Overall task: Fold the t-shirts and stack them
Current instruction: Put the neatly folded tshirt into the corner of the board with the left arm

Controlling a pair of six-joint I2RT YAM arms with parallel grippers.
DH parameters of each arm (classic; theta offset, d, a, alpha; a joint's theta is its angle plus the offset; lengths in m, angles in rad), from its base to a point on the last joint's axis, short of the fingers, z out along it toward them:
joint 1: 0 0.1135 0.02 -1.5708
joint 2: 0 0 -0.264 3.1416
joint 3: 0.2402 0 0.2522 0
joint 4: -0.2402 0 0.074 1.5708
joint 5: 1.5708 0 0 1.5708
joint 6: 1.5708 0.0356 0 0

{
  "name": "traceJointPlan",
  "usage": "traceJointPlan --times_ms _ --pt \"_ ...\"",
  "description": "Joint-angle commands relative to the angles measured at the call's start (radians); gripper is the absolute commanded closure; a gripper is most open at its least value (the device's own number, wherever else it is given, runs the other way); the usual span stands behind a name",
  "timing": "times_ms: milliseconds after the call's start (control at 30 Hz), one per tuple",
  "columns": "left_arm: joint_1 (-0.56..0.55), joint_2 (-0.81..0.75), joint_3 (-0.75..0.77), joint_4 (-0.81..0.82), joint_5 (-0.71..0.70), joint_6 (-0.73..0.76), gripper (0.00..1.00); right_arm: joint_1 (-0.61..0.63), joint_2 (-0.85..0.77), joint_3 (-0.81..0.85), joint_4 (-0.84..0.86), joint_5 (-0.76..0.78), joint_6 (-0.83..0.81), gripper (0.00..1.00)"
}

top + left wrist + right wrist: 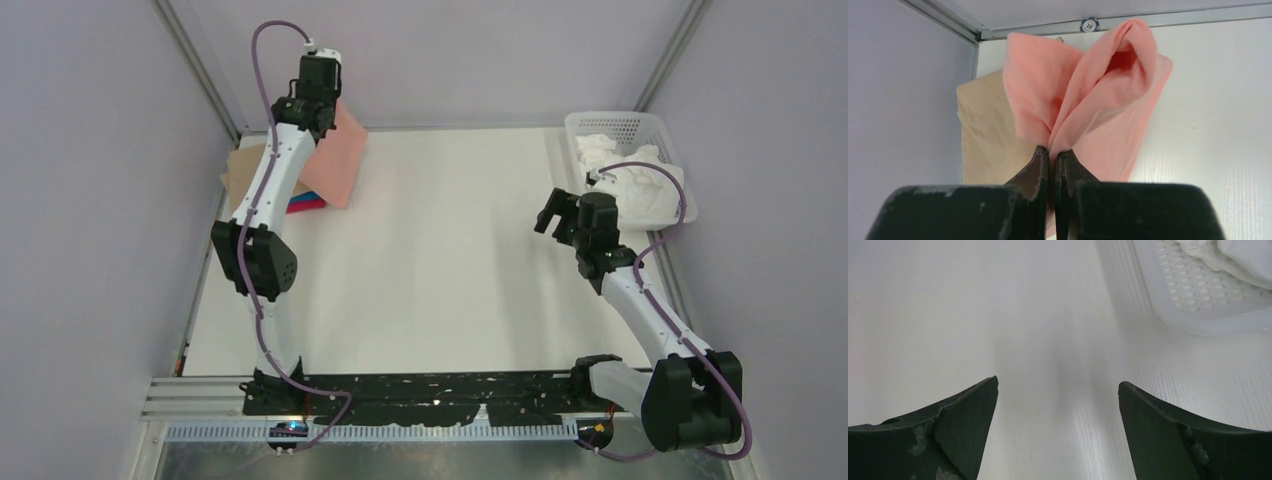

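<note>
At mid-table on the right, see the right gripper spread wide above the bare white table, holding nothing. Just beyond and to its right, note the white lattice basket, heaped with crumpled white cloth.

Farther off, in the far left corner, find the left gripper pressed together on a fold of the salmon-pink t-shirt, raised and drooping from the pinch in two soft lobes. Cannot tell whether the hanging lower edge touches the pile. Below and beside it, make out the tan t-shirt lying flat against the left wall. Look at its near edge for slivers of the blue and magenta t-shirts.

Expect light, limp cotton: no stiffness, sagging wherever unsupported, unlikely to slide out of a firm pinch but quick to bunch and unfold. Better taken at a folded edge or corner, through all layers, than mid-panel.

Mind the left wall and corner post close behind the pile. Mind also the left arm's own forearm, crossing above the stack in the top view. Nothing else close by, with the basket well apart across the table.
</note>
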Motion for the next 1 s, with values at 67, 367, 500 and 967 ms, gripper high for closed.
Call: traceJointPlan --times_ms 67,367,500,967 --pt "0.043 -0.061 0.077 0.035 0.017 -0.068 1.00 -0.005 0.011 -0.004 0.032 0.015 -0.010 0.05" --pt "0.166 0.067 0.182 0.082 0.142 -0.148 1.00 -0.005 0.023 -0.002 0.032 0.020 -0.012 0.05" --pt "0.221 0.118 0.187 0.073 0.177 -0.152 1.00 -0.004 0.037 0.004 0.024 0.024 -0.012 0.05" --pt "0.367 0.195 0.141 0.013 0.270 -0.108 1.00 -0.005 0.070 0.015 0.014 0.028 -0.007 0.05"
